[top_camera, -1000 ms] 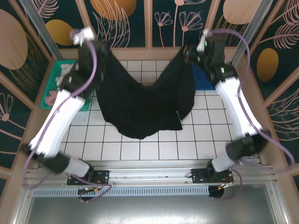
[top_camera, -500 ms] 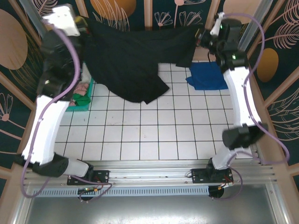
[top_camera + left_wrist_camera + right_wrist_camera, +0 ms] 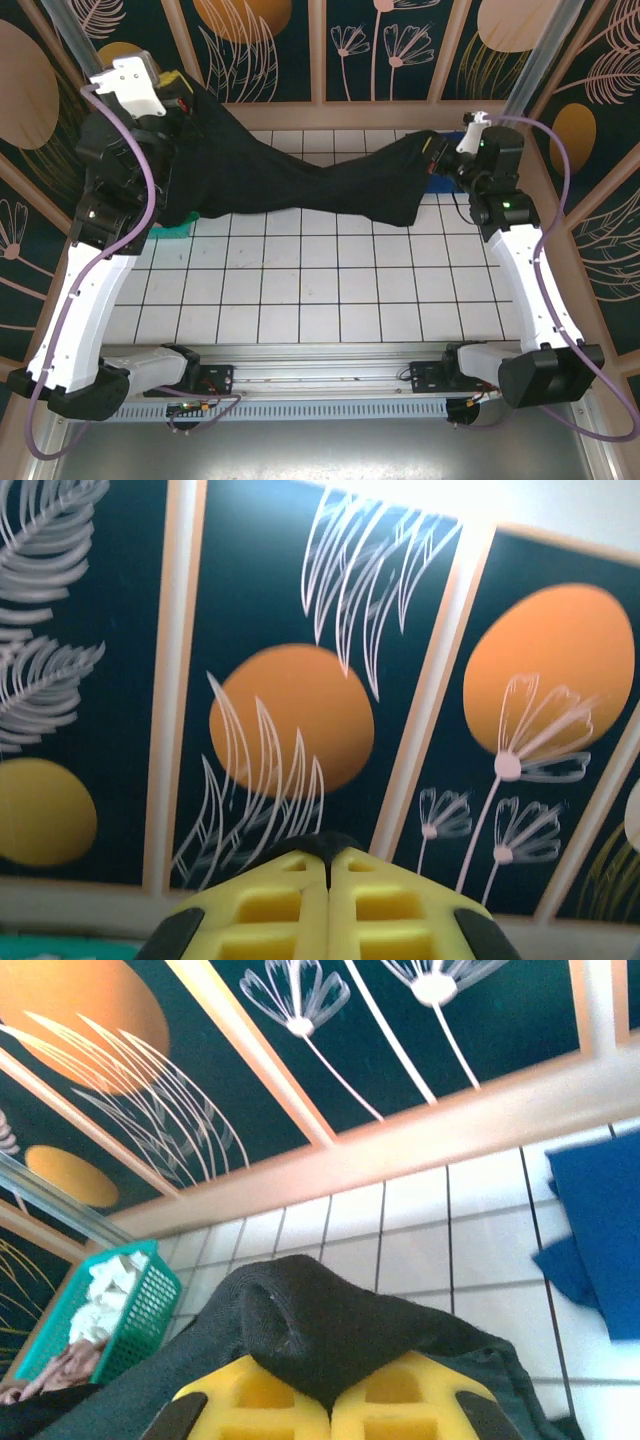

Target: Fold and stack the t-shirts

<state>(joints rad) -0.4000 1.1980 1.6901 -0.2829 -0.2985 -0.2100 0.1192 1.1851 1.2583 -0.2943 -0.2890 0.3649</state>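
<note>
Now the black t-shirt (image 3: 300, 185) hangs as a slanted band above the far half of the tiled table (image 3: 330, 290), strung between the two arms. The left gripper (image 3: 185, 100) holds one end high over the table's far left corner. In its wrist view the yellow fingers are pressed flat together, with only a dark sliver of cloth at their tips. The right gripper (image 3: 325, 1400) sits lower, near the table's far right corner, its fingers clamped tight on a thin pinch of the same shirt.

A second ago the garment sagged in a deep loop with its hem on the table's middle. Half a second ago both arms had lifted it high and spread it wide along the table's far edge. Since then the right end has dropped and the cloth has drawn narrow and sags in the middle.

The royal-blue t-shirt (image 3: 600, 1220) lies on the table's far right. The teal basket (image 3: 115, 1310) stands on the table's far left.

Judgement: this is the shake-out before laying the shirt flat. No fold has been made, and nothing is stacked.
</note>
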